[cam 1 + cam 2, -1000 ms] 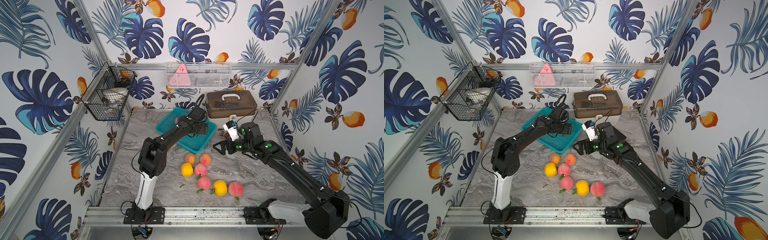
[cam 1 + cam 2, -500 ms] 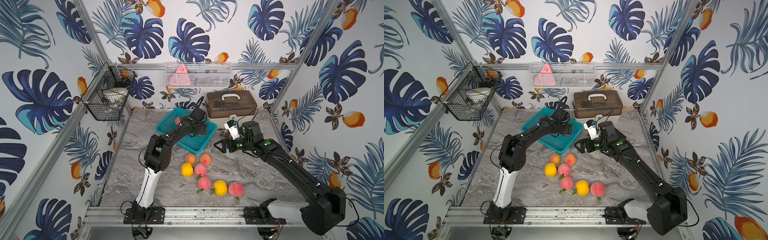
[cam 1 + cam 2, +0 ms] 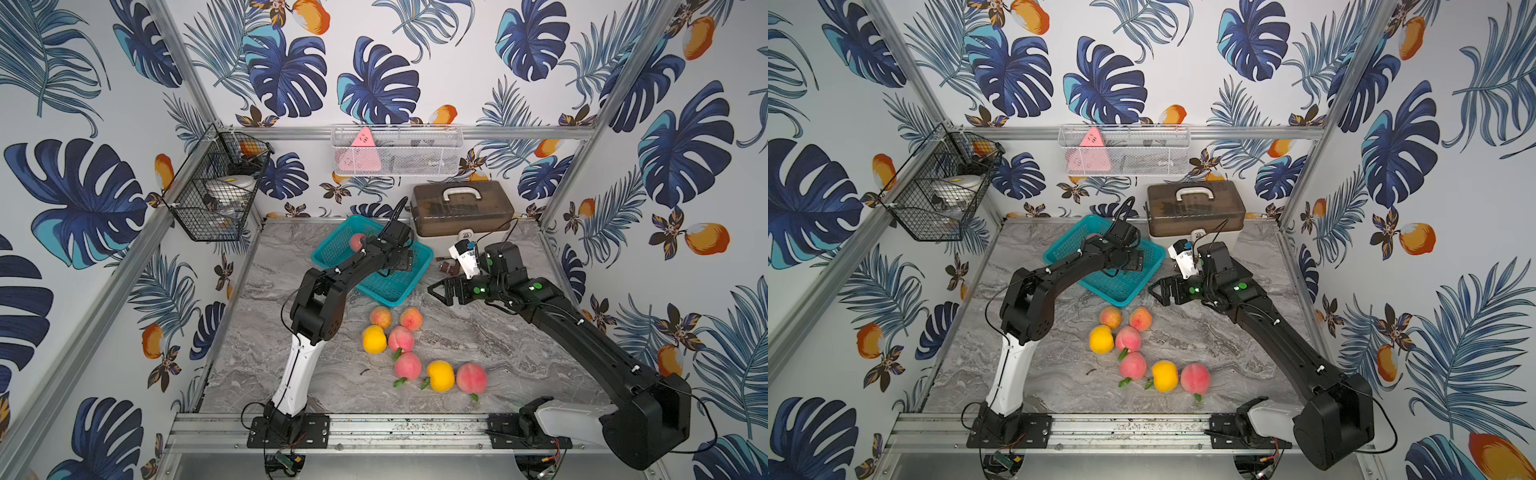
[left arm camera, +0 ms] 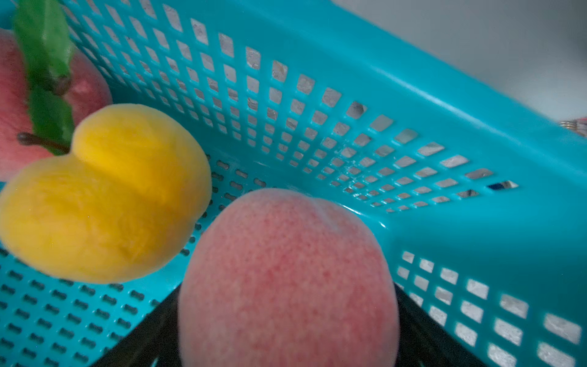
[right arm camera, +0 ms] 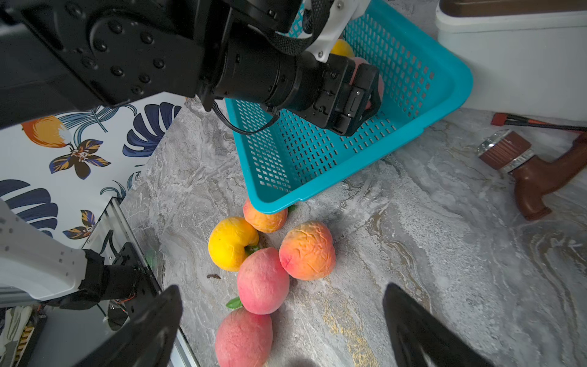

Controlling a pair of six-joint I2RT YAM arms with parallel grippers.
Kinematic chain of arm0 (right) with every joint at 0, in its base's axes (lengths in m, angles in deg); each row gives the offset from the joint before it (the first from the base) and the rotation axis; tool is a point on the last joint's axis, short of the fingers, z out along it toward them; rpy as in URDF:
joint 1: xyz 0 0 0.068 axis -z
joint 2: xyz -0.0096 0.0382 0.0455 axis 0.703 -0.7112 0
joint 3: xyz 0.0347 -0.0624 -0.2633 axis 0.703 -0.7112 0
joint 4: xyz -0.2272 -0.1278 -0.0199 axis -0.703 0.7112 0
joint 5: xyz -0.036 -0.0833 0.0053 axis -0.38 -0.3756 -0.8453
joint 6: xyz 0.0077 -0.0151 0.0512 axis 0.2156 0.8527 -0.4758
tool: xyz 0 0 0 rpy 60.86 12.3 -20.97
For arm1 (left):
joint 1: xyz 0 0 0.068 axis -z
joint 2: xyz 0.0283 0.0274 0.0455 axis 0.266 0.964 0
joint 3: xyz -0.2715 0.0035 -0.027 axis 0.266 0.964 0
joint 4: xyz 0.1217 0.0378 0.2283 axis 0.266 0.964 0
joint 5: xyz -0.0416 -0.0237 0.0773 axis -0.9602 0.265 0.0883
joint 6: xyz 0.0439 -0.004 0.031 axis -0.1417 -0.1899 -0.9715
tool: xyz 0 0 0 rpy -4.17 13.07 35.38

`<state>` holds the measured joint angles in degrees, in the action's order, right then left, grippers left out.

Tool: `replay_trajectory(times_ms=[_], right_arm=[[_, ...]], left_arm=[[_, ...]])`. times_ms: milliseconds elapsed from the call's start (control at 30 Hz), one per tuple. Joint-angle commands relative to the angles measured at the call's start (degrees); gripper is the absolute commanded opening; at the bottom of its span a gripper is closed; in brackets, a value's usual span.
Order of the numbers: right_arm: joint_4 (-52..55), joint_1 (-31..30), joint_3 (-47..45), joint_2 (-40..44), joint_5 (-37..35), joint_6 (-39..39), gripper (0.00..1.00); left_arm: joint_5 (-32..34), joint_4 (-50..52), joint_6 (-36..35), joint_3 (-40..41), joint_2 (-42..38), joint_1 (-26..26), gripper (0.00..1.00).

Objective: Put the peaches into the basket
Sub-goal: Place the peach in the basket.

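- Since a second ago, your left arm's elbow has swung in toward the teal perforated plastic basket (image 3: 386,286), and its white lower link now leans more steeply. The right arm has barely shifted.
- Your left gripper (image 5: 368,90) sits inside the basket, clamped on a round pink-red toy peach (image 4: 286,279). In the left wrist view its black fingers (image 4: 146,336) show on either side of the fruit. You cannot tell whether the fruit touches the basket floor.
- Just beside the held fruit, a round yellow-orange toy peach (image 4: 104,193) lies on the basket floor. Beyond it, a pink toy peach with green leaves (image 4: 90,92) rests by the mesh wall.
- Your left arm stretches forward from its base, with the forearm crossing the basket's near rim.
- Your right gripper (image 3: 437,295) hovers above the grey marbled tabletop (image 3: 498,345), just beside the basket's right-hand corner. Its jaws are spread wide and hold nothing.
- A cluster of seven toy peaches (image 3: 401,338) lies on the tabletop near the basket's front corner, two yellow and the rest pink to orange. In the right wrist view, one sits right against the rim.
- A pink triangular piece (image 3: 361,153) in the white wire mesh tray (image 3: 436,162) on the back wall bears small dark marks, too small to read.
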<state>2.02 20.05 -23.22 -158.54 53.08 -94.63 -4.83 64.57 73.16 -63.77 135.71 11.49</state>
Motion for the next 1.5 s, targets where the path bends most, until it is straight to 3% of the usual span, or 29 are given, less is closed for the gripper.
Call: replay_trajectory(times_ms=[0,933,1467], right_arm=[[-1.43,0.18,-0.19,0.4,0.43,-0.11,1.0],[-1.79,1.15,-0.76,0.46,1.09,-0.3,1.0],[-1.35,1.99,-1.58,1.22,0.97,0.15,1.0]], left_arm=[[1.52,-2.39,0.54,0.34,0.15,-0.16,0.86],[3.78,-3.89,1.21,0.75,1.86,-0.11,0.87],[2.87,-3.31,1.27,-0.08,2.26,-0.16,0.95]])
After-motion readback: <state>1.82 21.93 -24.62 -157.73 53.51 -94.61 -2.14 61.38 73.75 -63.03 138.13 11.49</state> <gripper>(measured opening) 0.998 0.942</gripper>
